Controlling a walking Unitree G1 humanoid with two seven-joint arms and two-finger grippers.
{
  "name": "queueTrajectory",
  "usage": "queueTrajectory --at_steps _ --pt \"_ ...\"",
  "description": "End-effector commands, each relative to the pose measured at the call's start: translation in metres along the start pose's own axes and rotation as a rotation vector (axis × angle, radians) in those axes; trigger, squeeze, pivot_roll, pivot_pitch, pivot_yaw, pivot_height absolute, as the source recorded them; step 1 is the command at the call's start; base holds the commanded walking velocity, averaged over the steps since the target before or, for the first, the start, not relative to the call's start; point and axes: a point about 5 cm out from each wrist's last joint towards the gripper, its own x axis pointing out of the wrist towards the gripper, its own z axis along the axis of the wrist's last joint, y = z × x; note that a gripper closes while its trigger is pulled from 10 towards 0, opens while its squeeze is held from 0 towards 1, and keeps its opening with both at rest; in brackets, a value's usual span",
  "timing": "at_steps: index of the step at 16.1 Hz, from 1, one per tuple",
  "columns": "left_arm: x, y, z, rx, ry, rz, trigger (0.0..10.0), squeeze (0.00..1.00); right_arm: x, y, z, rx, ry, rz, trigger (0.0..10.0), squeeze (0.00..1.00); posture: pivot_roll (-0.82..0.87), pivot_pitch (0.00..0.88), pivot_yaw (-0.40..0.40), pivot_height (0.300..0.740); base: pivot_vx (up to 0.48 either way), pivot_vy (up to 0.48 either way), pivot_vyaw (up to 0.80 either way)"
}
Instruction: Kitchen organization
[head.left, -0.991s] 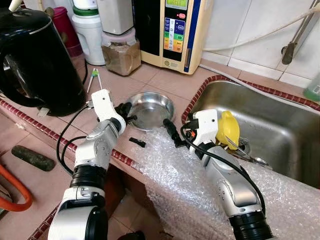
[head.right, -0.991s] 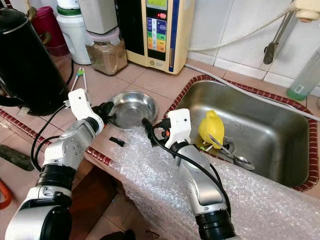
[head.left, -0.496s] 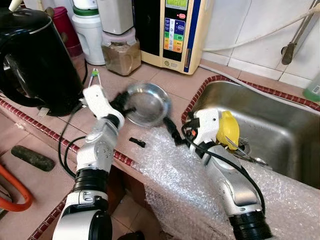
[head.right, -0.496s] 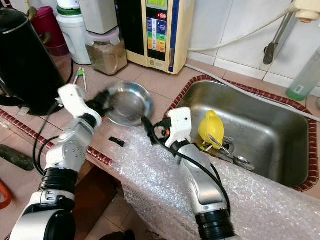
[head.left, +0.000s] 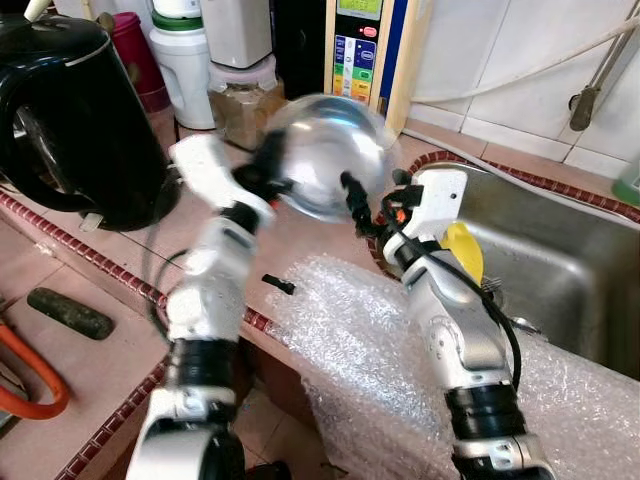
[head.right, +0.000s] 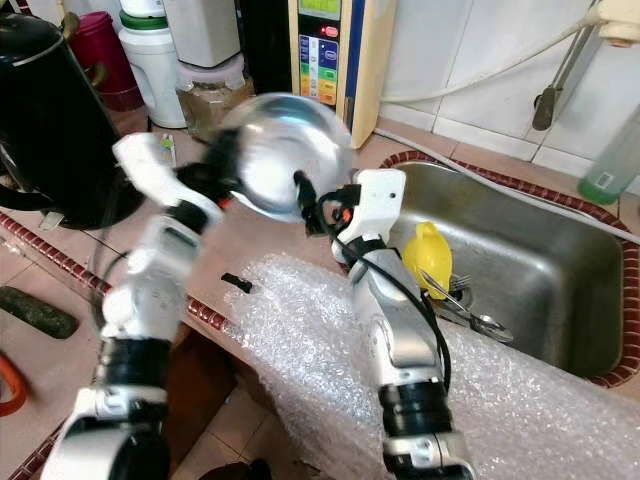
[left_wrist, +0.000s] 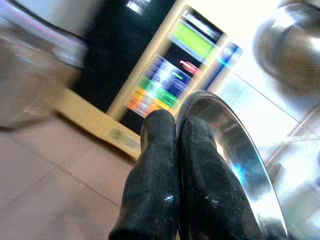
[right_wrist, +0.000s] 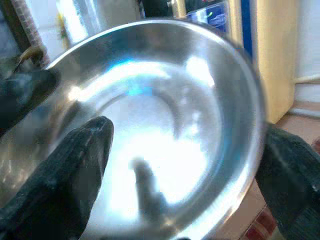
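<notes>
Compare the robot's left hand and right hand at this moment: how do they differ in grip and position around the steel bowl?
The left hand is pinched shut on the steel bowl's rim, while the right hand is open, one finger in front of the bowl's inside and the other past its rim. The left hand holds the bowl's left edge; the right hand sits at its right edge. Both are raised above the counter.

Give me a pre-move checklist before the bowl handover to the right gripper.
1. Left gripper pinching the rim of the round shiny steel bowl: ok.
2. Bowl lifted above the brown tiled counter: ok.
3. Right gripper open, fingers either side of the bowl: ok.
4. Right fingers touching the rim: cannot tell, blurred.
5. Steel sink free for a drop: not ok, yellow jug and cutlery inside.
</notes>
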Motion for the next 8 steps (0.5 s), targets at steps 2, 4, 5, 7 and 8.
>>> queueTrajectory --at_steps 2,4,5,7,8 --pt "-0.001 -0.011 -0.001 0.002 0.015 -0.075 0.0 0.00 0.003 -0.009 0.007 -0.012 -0.031 -0.032 10.0 0.00 0.04 0.053 0.024 0.740 0.000 0.000 0.00" --pt "-0.001 -0.015 -0.001 -0.004 0.013 -0.099 0.0 0.00 0.002 -0.015 0.007 -0.022 -0.033 -0.056 10.0 0.00 0.04 0.051 0.024 0.740 0.000 0.000 0.00" --pt "-0.001 -0.017 0.000 -0.009 0.015 -0.112 0.0 0.00 0.002 -0.023 0.006 -0.004 -0.029 -0.106 10.0 0.00 0.04 0.048 0.025 0.740 0.000 0.000 0.00" --pt "-0.002 -0.016 0.000 -0.005 0.016 -0.111 0.0 0.00 0.003 -0.026 0.007 0.119 -0.048 -0.126 0.0 0.00 0.04 0.043 0.029 0.740 0.000 0.000 0.00" --pt "-0.002 -0.016 0.000 -0.004 0.017 -0.111 0.0 0.00 0.004 -0.026 0.007 0.122 -0.047 -0.125 0.0 0.00 0.04 0.043 0.030 0.740 0.000 0.000 0.00"
